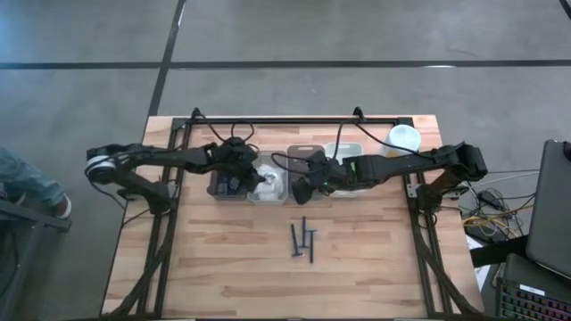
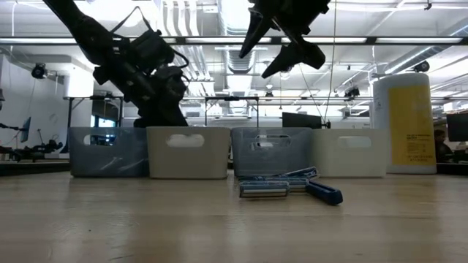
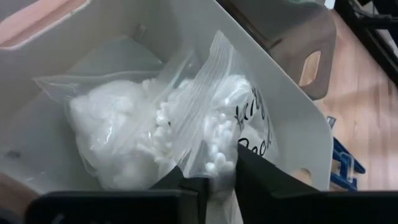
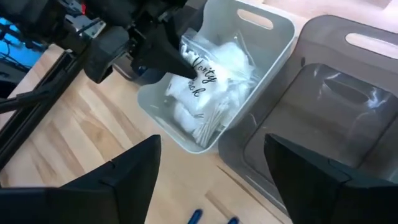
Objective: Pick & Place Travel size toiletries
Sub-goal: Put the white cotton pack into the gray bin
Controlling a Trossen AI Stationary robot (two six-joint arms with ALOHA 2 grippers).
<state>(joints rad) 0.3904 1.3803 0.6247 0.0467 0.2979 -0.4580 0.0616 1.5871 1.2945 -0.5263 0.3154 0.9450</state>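
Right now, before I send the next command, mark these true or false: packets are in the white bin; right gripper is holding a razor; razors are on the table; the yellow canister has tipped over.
1. Plastic-wrapped packets lie in the white bin: true.
2. The right gripper holds a razor: false, it is open and empty.
3. Blue razors lie on the table: true.
4. The yellow canister has tipped over: false, it stands upright.

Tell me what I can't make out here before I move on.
- Bag lettering: partly cut off by the left gripper in the left wrist view, folded in the right wrist view.
- Bin contents: walls hide them in the low view.
- Razors: too small to count from above; overlapping in the low view.
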